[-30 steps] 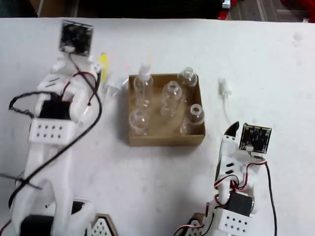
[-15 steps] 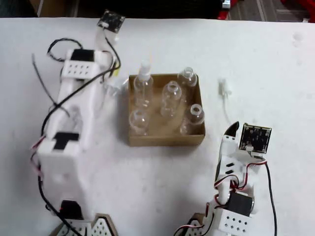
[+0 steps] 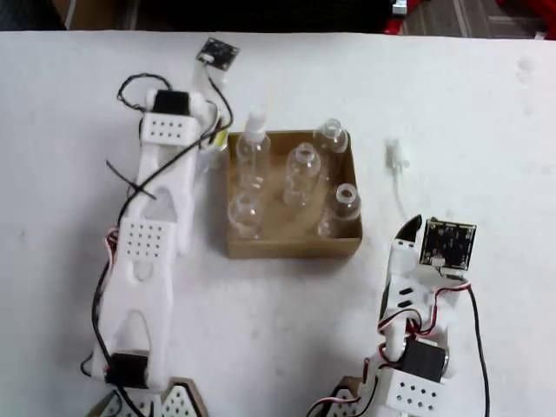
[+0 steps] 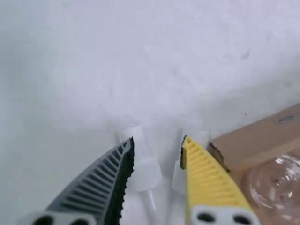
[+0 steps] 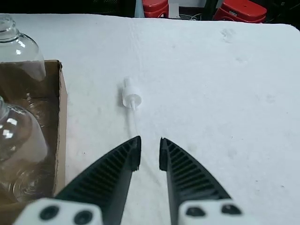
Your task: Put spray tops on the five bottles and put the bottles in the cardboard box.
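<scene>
Four uncapped bottles (image 3: 303,169) and one capped bottle (image 3: 253,148) stand in the cardboard box (image 3: 291,246) at frame centre. The left gripper (image 4: 157,141), just off the box's upper-left corner, is spread wide astride a loose spray top (image 4: 147,171) lying on the table (image 3: 486,104), not yet clamped. The right gripper (image 5: 149,143), at lower right, holds nothing, its jaws narrowly parted. Another spray top (image 5: 131,98) lies right of the box. The step in hand appears to be fetching the second top. The next move calls for closing squarely on the cap, then lifting it and aligning its tube over an open neck.
</scene>
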{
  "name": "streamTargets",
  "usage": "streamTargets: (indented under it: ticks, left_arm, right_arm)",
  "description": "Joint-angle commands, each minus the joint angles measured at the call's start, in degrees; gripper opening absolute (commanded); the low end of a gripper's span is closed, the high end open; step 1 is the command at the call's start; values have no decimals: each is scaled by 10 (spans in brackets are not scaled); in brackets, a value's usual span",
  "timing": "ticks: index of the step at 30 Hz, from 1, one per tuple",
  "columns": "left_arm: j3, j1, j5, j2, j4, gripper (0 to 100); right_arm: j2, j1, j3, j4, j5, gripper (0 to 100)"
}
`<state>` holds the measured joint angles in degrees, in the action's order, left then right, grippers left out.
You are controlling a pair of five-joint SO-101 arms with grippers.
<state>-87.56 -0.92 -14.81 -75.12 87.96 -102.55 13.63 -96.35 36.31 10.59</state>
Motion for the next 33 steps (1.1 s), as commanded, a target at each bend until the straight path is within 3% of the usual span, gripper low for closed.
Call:
streamTargets:
  ticks: [1,12,33]
  left_arm:
    - [-79,12,-7,-6,47,163]
    - [-76,14,-7,44,137,209]
    - [-81,-6,-6,-26,99,217]
  right_arm:
    - [0,1,-5,-9,10,53]
    - [0,0,-5,-9,11,53]
    - [1,0,-5,-8,11,53]
